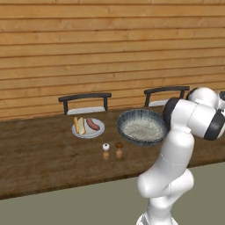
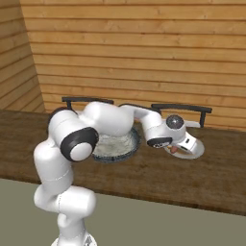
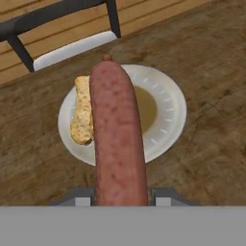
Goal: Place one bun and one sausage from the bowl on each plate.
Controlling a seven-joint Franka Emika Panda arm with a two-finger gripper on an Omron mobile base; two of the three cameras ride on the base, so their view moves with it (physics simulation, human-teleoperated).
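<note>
In the hand view my gripper (image 3: pixel 120 199) is shut on a reddish-brown sausage (image 3: pixel 117 139), held lengthwise just above a small pale plate (image 3: pixel 169 103). A tan bun (image 3: pixel 82 113) lies on that plate's left side. The right base view shows the gripper (image 2: pixel 177 146) hanging over this plate (image 2: pixel 196 153), right of the wide dark-rimmed bowl (image 2: pixel 115 159). In the left base view the bowl (image 1: pixel 121 121) shows its dark outer wall and pale speckled inside, and the other plate (image 1: pixel 99 132) to its left carries a bun (image 1: pixel 80 125) and a sausage (image 1: pixel 92 124).
Two small shakers (image 1: pixel 106 149) (image 1: pixel 119 149) stand on the dark wooden table (image 1: pixel 39 154) in front of the bowl. Dark chair backs (image 1: pixel 84 97) (image 3: pixel 57 14) rise behind the table against a wood-plank wall.
</note>
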